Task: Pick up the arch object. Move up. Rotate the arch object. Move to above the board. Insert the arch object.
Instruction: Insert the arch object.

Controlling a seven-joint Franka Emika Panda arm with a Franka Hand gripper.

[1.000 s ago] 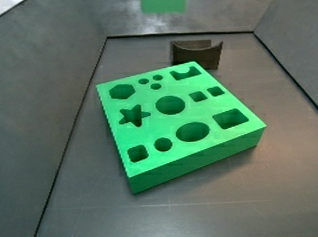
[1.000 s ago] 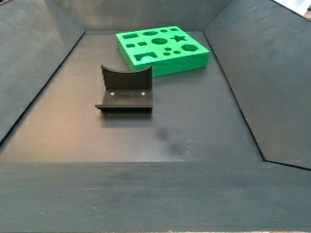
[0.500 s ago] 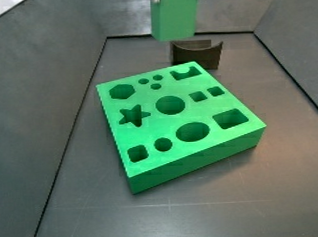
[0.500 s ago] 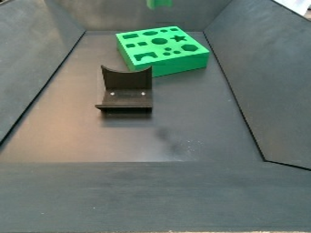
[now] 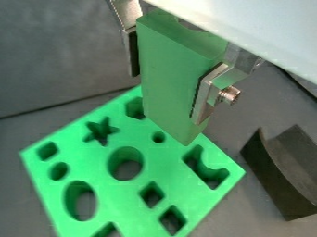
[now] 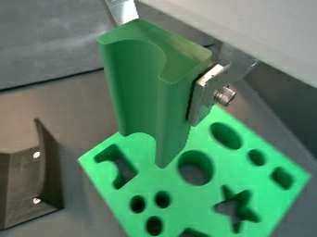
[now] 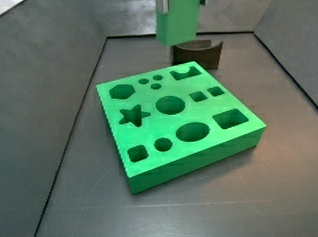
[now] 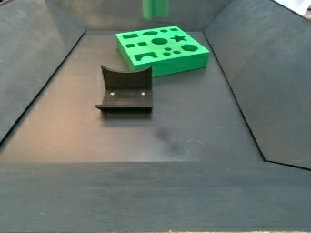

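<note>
Arch object (image 5: 170, 79) clamped upright between gripper (image 5: 171, 67) fingers (image 5: 213, 89), hanging clear above far edge of board (image 7: 175, 115), near fixture (image 8: 124, 90).

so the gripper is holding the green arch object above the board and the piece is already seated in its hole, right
Not seated. The gripper does hold the arch object above the board, but both wrist views and a side view show the piece hanging clear of the slab.
</note>
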